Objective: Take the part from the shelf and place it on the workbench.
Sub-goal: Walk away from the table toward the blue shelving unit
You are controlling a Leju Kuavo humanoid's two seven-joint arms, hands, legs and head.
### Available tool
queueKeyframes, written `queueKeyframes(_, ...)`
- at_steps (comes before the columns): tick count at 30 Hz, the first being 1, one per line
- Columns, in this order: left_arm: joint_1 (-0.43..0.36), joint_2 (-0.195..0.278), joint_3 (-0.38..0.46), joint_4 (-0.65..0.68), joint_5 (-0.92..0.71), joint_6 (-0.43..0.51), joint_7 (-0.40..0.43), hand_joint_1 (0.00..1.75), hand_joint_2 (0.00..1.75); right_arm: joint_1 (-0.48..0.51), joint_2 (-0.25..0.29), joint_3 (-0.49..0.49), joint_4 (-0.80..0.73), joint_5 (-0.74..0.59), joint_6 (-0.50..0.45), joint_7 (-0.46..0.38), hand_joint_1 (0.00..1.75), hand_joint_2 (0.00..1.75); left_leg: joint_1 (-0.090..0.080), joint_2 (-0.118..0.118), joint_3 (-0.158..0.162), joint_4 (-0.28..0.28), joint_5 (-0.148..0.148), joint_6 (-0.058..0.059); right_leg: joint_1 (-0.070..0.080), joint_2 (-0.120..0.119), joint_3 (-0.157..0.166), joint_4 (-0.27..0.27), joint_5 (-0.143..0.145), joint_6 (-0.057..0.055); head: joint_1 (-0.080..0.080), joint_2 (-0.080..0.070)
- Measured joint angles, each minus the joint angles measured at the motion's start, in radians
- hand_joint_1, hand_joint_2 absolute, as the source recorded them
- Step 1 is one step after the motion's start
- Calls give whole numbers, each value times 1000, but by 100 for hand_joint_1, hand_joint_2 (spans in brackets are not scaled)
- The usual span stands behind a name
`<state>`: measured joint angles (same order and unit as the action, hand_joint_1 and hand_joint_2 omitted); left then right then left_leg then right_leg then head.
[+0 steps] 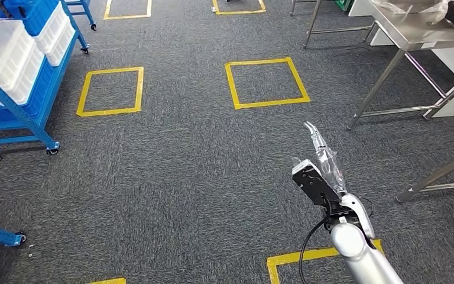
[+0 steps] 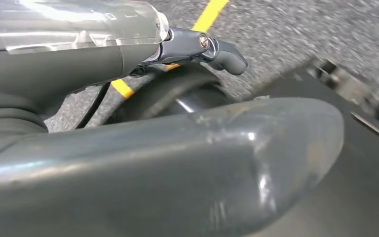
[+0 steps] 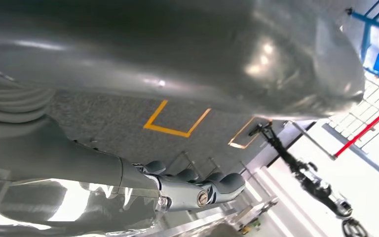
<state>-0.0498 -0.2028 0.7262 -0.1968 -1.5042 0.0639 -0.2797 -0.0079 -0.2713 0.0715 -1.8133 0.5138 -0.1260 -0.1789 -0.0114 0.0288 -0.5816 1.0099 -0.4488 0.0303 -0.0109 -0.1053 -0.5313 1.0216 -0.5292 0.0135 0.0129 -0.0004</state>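
Where carpet (image 1: 201, 177) spreads — right hand (image 1: 325, 171) aloft

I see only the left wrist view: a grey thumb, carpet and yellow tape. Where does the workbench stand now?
Observer: In the head view the steel workbench stands ahead on the robot's right.
Operator: And the shelf?
Observer: The blue shelf with white bins is ahead on the left.
Operator: Does the right hand carry the part?
Observer: The right hand is raised in front; in its wrist view carpet shows between thumb and fingers, so I see no part.
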Motion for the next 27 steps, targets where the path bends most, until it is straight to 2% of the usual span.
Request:
queueKeyframes(1,-1,0,0,0,0,1,1,0,0,-1,1,0,0,0,0,0,0,0,3,-11,4,-7,4,6,-3,26,-10,26,-19,4,1,0)
queueKeyframes(3,-5,0,0,0,-1,5,2,0,0,0,2,1,2,1,-1,-1,0,0,5,-34,7,-12,9,13,-5,83,-65,135,-76,7,3,0)
queueKeyframes(4,-7,0,0,0,-1,7,2,0,0,1,2,1,3,1,-1,-1,0,0,5,-46,6,-12,9,14,-5,96,-101,201,-100,8,3,0)
queueKeyframes(5,-7,0,0,0,-1,8,3,0,0,1,3,1,5,1,-1,-1,0,0,5,-60,6,-11,9,14,-5,100,-128,246,-109,9,4,0)
queueKeyframes(6,-7,-1,0,0,-1,9,5,0,0,1,3,1,6,1,-1,-2,0,0,4,-73,7,-10,9,14,-6,102,-141,258,-98,9,4,0)
queueKeyframes(7,-6,-1,0,0,-2,10,6,0,0,-1,4,1,6,1,-1,-2,0,0,5,-87,8,-8,8,13,-7,104,-135,234,-68,9,4,0)
queueKeyframes(8,-6,-1,0,0,-2,11,7,0,0,-4,4,1,7,1,0,-3,0,0,5,-101,8,-4,7,11,-10,111,-113,176,-25,9,4,0)
queueKeyframes(10,-8,-1,-1,0,-3,11,9,0,0,-12,4,1,8,1,0,-4,0,0,5,-126,4,6,2,3,-16,152,-63,59,28,6,3,0)
queueKeyframes(11,-10,-2,-1,0,-4,12,10,0,0,-16,4,1,8,1,1,-3,0,0,5,-136,-1,10,2,-3,-17,167,-49,26,37,4,3,0)
queueKeyframes(12,-10,-2,-1,0,-5,13,12,0,0,-21,4,2,9,1,3,-3,0,0,5,-147,-6,11,2,-8,-16,174,-46,16,34,0,3,0)
queueKeyframes(14,-9,-1,-1,0,-7,15,17,0,0,-30,5,4,10,-1,7,-1,0,0,7,-160,-13,11,4,-20,-14,155,-45,11,37,-10,3,0)
queueKeyframes(15,-9,-1,-2,0,-7,17,20,0,0,-35,5,5,11,-2,9,-1,0,0,6,-148,-17,18,-2,-24,-15,145,-43,8,39,-17,2,0)
queueKeyframes(16,-9,-1,-2,0,-8,19,23,0,0,-39,5,7,11,-2,10,-1,0,0,6,-123,-28,43,-18,-29,-15,132,-41,5,40,-24,1,0)
queueKeyframes(18,-13,-1,-4,0,-10,27,31,0,0,-42,5,8,11,-3,12,0,0,0,6,-63,-76,148,-78,-38,-11,105,-38,2,40,-36,-2,0)
queueKeyframes(19,-14,-1,-6,0,-12,31,35,0,0,-41,6,9,11,-3,12,0,0,0,8,-48,-109,216,-110,-41,-8,90,-37,2,38,-40,-3,0)
queueKeyframes(20,-15,-1,-8,0,-13,34,40,0,0,-41,6,10,11,-3,12,1,0,0,11,-42,-135,270,-129,-43,-6,75,-37,2,37,-41,-2,0)
queueKeyframes(21,-15,-1,-9,0,-15,37,45,0,0,-41,6,11,11,-3,12,1,0,0,12,-38,-146,294,-130,-44,-4,61,-36,2,36,-42,-2,0)
queueKeyframes(22,-14,-1,-11,0,-16,39,49,0,0,-41,6,12,11,-4,12,1,0,0,13,-35,-137,278,-113,-43,-3,48,-34,2,34,-41,-2,0)
queueKeyframes(23,-13,0,-12,0,-17,41,52,0,0,-41,6,14,11,-4,12,2,0,0,12,-27,-108,224,-81,-40,-2,36,-31,2,32,-40,-2,0)
queueKeyframes(25,-13,0,-15,0,-18,43,55,0,0,-41,6,17,11,-4,12,2,0,0,5,16,-35,85,-26,-29,1,15,-23,3,25,-34,-2,0)
queueKeyframes(26,-14,0,-17,0,-18,43,55,0,0,-41,7,17,11,-4,12,2,0,0,0,33,-11,39,-12,-23,3,6,-20,3,22,-30,-2,0)
queueKeyframes(27,-14,0,-18,0,-18,44,56,0,0,-41,7,17,11,-4,12,2,0,0,-4,42,-2,18,-9,-18,5,-4,-18,3,21,-25,-2,0)
